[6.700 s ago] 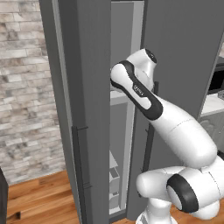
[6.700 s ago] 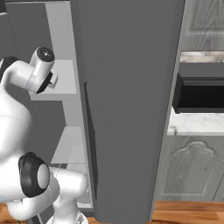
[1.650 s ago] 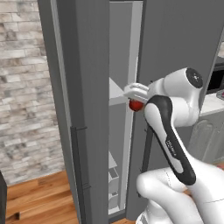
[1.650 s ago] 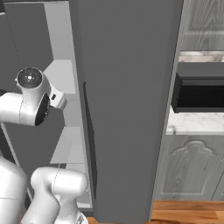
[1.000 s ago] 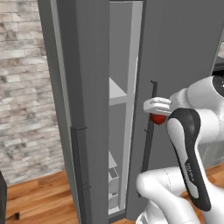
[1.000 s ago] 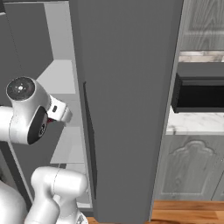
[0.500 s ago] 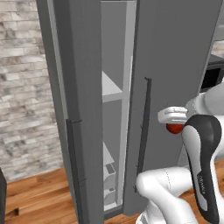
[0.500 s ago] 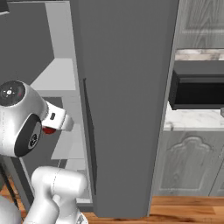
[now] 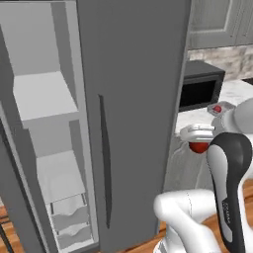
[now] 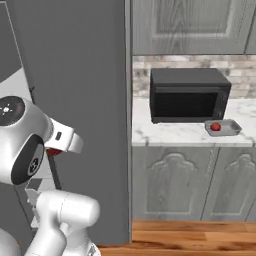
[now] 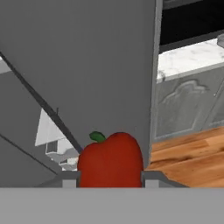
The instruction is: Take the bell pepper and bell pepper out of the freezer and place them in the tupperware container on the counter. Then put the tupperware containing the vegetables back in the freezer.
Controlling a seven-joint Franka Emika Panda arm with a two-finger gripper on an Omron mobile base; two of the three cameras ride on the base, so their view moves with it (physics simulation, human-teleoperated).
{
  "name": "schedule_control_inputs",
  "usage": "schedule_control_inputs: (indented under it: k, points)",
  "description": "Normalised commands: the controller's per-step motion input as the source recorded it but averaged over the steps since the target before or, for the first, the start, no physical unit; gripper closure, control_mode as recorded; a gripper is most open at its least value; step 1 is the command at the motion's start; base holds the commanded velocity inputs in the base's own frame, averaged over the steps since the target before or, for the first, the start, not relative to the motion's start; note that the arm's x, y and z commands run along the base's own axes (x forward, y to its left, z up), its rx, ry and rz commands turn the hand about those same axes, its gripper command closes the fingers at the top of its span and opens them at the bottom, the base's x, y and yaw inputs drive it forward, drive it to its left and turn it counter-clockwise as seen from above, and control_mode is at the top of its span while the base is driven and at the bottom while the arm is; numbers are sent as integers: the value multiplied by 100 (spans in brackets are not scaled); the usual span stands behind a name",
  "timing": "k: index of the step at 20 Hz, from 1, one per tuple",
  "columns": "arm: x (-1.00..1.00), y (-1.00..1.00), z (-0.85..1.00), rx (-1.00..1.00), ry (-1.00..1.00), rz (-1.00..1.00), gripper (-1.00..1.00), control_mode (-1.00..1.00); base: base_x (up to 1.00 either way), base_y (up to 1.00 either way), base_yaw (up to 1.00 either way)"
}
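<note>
The gripper is clamped on a glossy red bell pepper with a small green stem, its two dark fingertips pressed against the pepper's sides in the hand view. In the left base view the held pepper hangs under the white hand, to the right of the tall dark grey freezer, in front of the grey panelled cabinet doors below the bench. Half a second ago the pepper was near the freezer's long dark vertical door handle; now it is well clear of it, and both base views have shifted to the right, so more of the kitchen beside the freezer shows.

The freezer door stands open, with pale grey-white shelves and lower drawers visible inside on the left of the left base view.

To the right of the freezer runs the white marble-look bench, carrying a black microwave. Just right of the microwave sits a small shallow grey tupperware tray with rounded corners, and a second red bell pepper lies in it.
</note>
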Motion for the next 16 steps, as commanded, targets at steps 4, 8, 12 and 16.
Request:
schedule_control_inputs:
  k: [4, 8, 12, 16]
  points:
    - [0, 0, 0, 0, 0, 0, 100, 100, 16, -100, 5]
    - [0, 0, 0, 0, 0, 0, 100, 100, 27, -100, 10]
    - [0, 0, 0, 0, 0, 0, 100, 100, 41, -100, 10]
    - [0, 0, 0, 0, 0, 0, 100, 100, 63, -100, 11]
